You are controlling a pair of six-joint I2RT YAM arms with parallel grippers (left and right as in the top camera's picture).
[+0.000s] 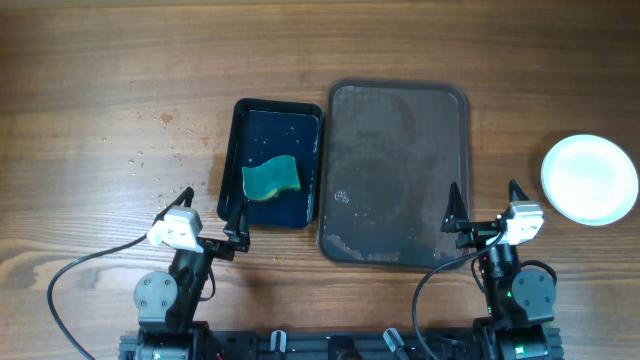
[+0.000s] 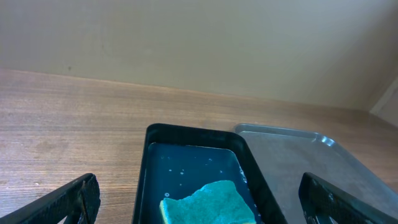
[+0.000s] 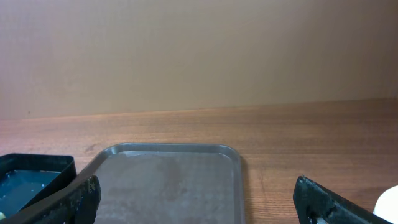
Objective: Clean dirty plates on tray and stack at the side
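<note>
A grey tray (image 1: pixel 400 120) lies at the table's middle, wet and smeared, with no plates on it; it also shows in the right wrist view (image 3: pixel 168 180) and the left wrist view (image 2: pixel 323 168). White plates (image 1: pixel 590 178) sit stacked at the right side of the table; an edge shows in the right wrist view (image 3: pixel 390 208). A green sponge (image 1: pixel 271 178) lies in a black water tub (image 1: pixel 240 120), also seen in the left wrist view (image 2: pixel 208 202). My left gripper (image 1: pixel 212 215) is open and empty just before the tub. My right gripper (image 1: pixel 483 208) is open and empty at the tray's near right corner.
Water droplets (image 1: pixel 150 160) speckle the wood left of the tub. Bare wooden table lies around the tray and tub. The arm bases stand at the front edge.
</note>
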